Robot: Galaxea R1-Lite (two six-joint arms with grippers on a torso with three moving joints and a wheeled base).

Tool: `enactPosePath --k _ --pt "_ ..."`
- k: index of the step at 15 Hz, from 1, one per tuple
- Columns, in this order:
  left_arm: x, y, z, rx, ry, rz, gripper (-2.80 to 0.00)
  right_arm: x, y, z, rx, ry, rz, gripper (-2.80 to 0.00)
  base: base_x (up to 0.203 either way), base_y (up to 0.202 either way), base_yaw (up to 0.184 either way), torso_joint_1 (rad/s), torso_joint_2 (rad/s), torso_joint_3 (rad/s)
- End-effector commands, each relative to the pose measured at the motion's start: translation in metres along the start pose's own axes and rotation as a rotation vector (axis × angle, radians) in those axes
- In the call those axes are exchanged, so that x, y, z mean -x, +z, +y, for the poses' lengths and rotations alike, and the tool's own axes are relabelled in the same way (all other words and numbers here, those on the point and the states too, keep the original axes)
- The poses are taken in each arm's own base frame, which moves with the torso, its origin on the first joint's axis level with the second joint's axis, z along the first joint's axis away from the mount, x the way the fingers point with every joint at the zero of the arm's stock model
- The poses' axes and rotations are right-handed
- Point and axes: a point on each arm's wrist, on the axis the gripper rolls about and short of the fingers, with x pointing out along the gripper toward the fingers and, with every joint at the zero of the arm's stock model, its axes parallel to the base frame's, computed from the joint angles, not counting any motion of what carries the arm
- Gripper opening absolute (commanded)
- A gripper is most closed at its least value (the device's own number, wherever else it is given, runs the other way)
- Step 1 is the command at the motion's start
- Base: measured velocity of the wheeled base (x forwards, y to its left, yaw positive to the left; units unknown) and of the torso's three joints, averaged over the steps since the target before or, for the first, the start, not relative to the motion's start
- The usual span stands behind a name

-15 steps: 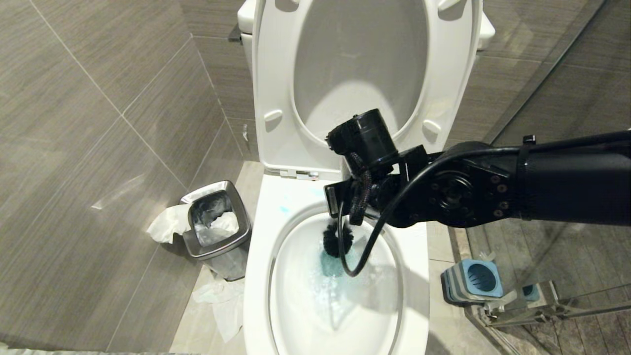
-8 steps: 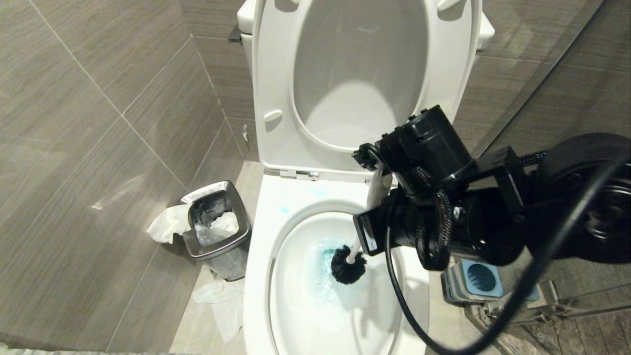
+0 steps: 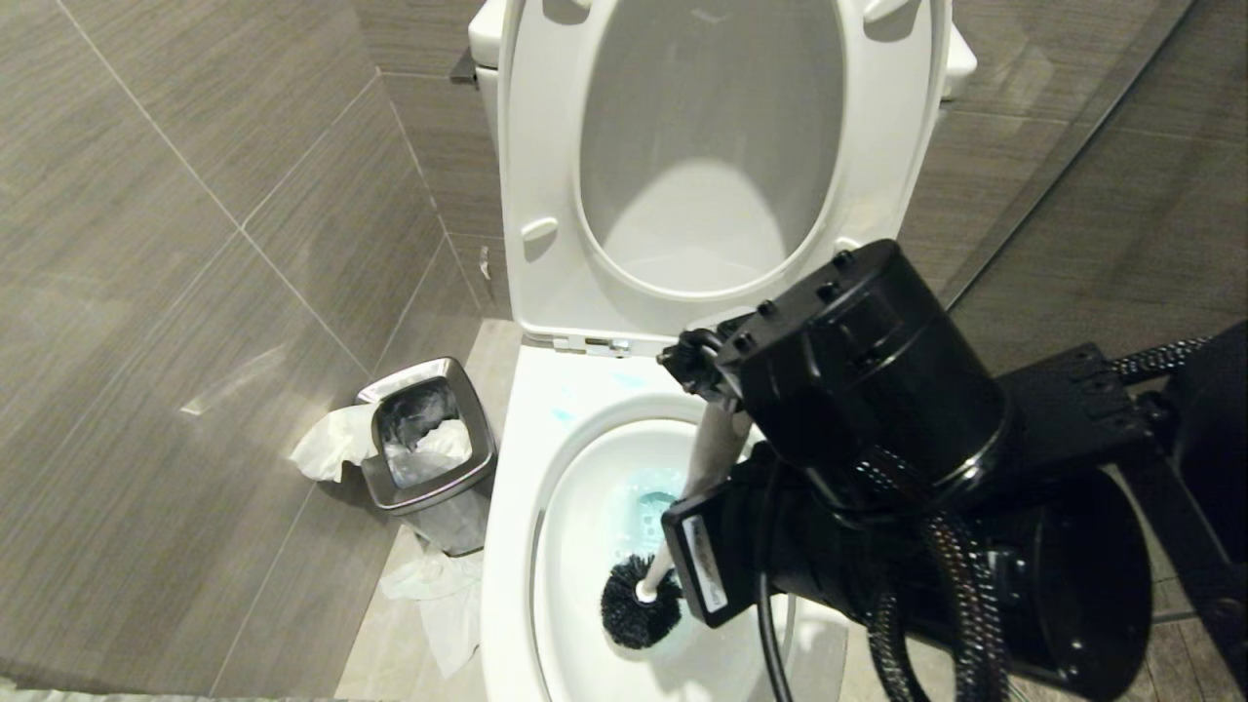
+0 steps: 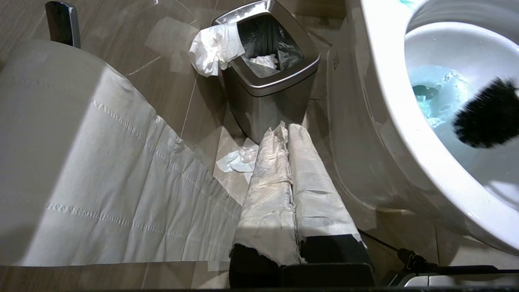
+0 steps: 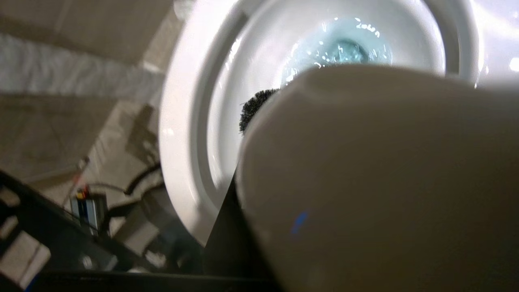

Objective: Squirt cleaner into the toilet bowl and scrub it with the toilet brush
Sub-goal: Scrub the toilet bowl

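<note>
Our right gripper [image 3: 717, 444] pinches the long white-grey plastic toilet brush [image 3: 641, 603]. Its black bristles sit at seven o'clock inside the glossy white ceramic toilet bowl [image 3: 517, 546].

You get no readable text anywhere; white label [image 3: 704, 561] on the right wrist, lower centre, is illegible.

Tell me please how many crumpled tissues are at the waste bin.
3 tissues: one over the waste bin's rim, one inside it, one on the floor beside it; others may be hidden.

Bright overhead light, glare on glossy toilet bowl [image 3: 507, 546], blurred close foreground.
</note>
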Motion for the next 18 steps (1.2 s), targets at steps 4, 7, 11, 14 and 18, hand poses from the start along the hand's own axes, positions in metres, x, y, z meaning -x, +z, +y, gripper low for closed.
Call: enactPosePath --k 4,7,11,14,18 --pt "0.000 -0.001 0.000 0.000 0.000 0.003 -2.80 -0.062 0.032 0.027 -0.035 -0.071 -0.082 -2.80 0.000 0.000 0.000 0.000 0.00 0.000" --pt "0.000 -0.001 0.000 0.000 0.000 0.004 -2.80 -0.075 0.052 0.003 -0.013 -0.137 -0.113 -2.80 0.000 0.000 0.000 0.000 0.00 0.000" --pt "0.000 -0.001 0.000 0.000 0.000 0.004 -2.80 -0.067 0.063 -0.029 -0.020 -0.196 -0.127 -2.80 0.000 0.000 0.000 0.000 0.00 0.000" --pt "0.000 -0.001 0.000 0.000 0.000 0.003 -2.80 -0.053 0.048 -0.039 -0.003 -0.204 -0.077 -2.80 0.000 0.000 0.000 0.000 0.00 0.000" --pt "0.000 -0.001 0.000 0.000 0.001 0.005 -2.80 -0.029 0.017 -0.052 0.028 -0.178 0.004 -2.80 0.000 0.000 0.000 0.000 0.00 0.000"
